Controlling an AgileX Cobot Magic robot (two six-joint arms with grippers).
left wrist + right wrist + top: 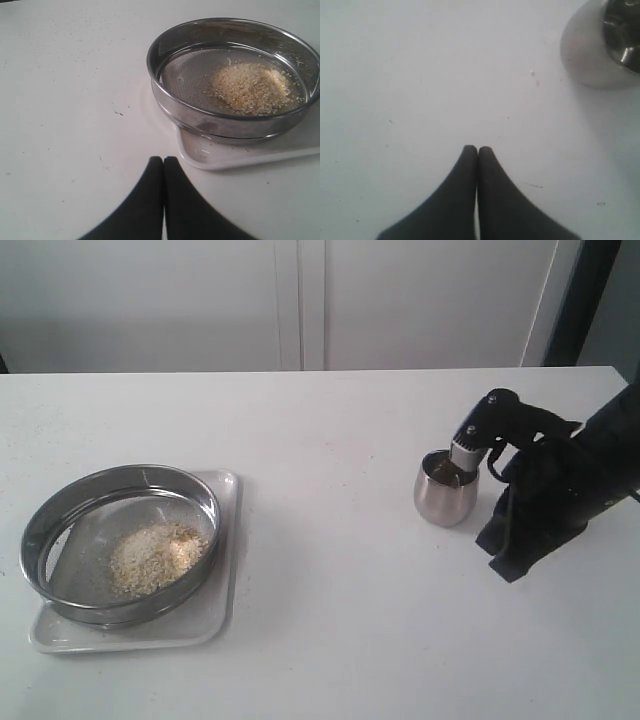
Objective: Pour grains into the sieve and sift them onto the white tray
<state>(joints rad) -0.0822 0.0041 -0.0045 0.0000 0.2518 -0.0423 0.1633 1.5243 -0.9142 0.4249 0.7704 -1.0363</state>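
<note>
Inside the sieve (on the white tray) lie grains.

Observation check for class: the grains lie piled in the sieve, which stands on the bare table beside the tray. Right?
No. The sieve stands on the tray, not beside it, as the left wrist view shows. The grains do lie piled in it.

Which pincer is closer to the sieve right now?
Left. The left pincer is just short of the sieve on its white tray; the right pincer is far across the table, beside the steel cup.
</note>
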